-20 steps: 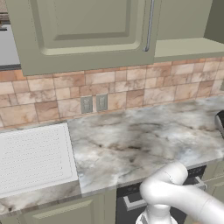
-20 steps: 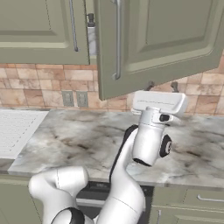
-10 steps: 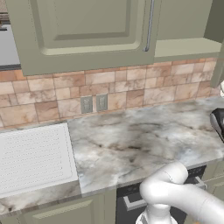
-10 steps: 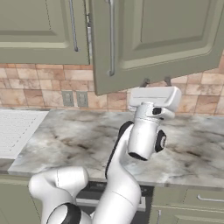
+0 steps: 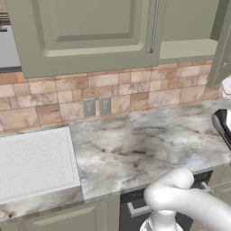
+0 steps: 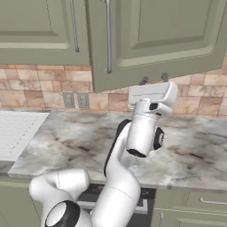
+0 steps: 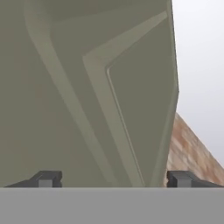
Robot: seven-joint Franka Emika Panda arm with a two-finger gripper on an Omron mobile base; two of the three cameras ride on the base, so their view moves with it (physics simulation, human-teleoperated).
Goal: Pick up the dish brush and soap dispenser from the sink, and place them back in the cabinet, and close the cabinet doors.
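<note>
Cabinet doors: olive green (image 6: 155, 40), recessed panels, long silver bar handle (image 6: 108, 37); upper half of right base view, one swung out over the counter.
Gripper: (image 7: 113, 178) jaws spread wide, empty, close to the door panel.
Counter: marbled grey top (image 5: 149, 144), bare.
Drainboard: white, ribbed (image 5: 34, 162), lower left.

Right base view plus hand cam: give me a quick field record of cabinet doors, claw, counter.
left door: closed
right door: ajar, swung out toward the arm
claw: open, holding nothing, raised to the right door's lower edge
hand view: door panel close ahead, between the fingertips
counter: marble
drainboard: at the counter's left
</note>
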